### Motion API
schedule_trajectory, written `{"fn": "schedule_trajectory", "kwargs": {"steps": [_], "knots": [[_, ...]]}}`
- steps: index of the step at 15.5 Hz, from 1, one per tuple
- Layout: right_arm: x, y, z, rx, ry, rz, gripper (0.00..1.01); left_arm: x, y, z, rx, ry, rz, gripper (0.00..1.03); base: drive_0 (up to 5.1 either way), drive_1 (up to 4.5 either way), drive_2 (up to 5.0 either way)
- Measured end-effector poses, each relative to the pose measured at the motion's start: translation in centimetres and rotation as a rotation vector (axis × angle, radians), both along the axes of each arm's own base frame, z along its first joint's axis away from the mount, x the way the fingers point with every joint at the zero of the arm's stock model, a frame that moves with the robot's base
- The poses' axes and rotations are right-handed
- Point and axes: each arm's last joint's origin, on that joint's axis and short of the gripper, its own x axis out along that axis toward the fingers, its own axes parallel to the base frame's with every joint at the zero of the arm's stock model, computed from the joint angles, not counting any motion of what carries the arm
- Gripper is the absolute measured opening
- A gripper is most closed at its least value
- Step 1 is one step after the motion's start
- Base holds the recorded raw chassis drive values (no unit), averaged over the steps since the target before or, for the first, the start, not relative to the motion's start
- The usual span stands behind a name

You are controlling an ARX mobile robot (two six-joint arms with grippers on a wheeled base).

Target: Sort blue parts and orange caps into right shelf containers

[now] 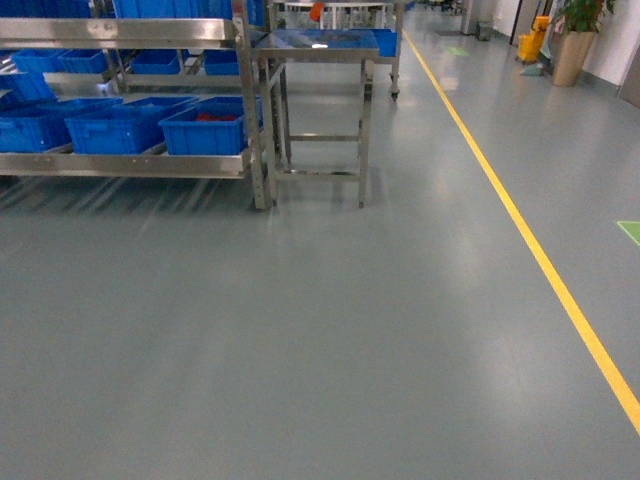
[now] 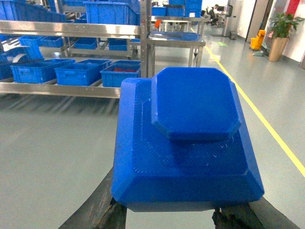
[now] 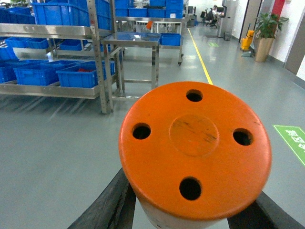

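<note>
In the left wrist view a blue part (image 2: 186, 143), a stepped block with bevelled edges, sits between the dark fingers (image 2: 102, 205) of my left gripper (image 2: 169, 215), which is shut on it. My right gripper (image 3: 190, 217) is shut on an orange cap (image 3: 195, 148), a round disc with several holes. Neither gripper shows in the head view. The steel shelf (image 1: 130, 35) stands far off at the upper left. Blue containers (image 1: 205, 130) sit in a row on its lower level, and the nearest one holds something red.
A small steel stand (image 1: 320, 55) with a blue tray on top stands right of the shelf. A yellow floor line (image 1: 540, 260) runs down the right side. A potted plant (image 1: 575, 40) and a yellow mop bucket (image 1: 533, 42) are far right. Grey floor lies ahead.
</note>
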Motion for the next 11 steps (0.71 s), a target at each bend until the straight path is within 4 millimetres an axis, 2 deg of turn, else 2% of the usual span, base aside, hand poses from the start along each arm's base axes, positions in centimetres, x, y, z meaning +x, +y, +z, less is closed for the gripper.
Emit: {"fn": "schedule_trajectory", "kwargs": {"steps": [11], "knots": [[0.00, 0.00, -0.07, 0.000, 0.007, 0.000, 0.44, 0.00, 0.00, -0.01, 0.000, 0.001, 0.000, 0.41, 0.1, 4.34, -4.2]]}}
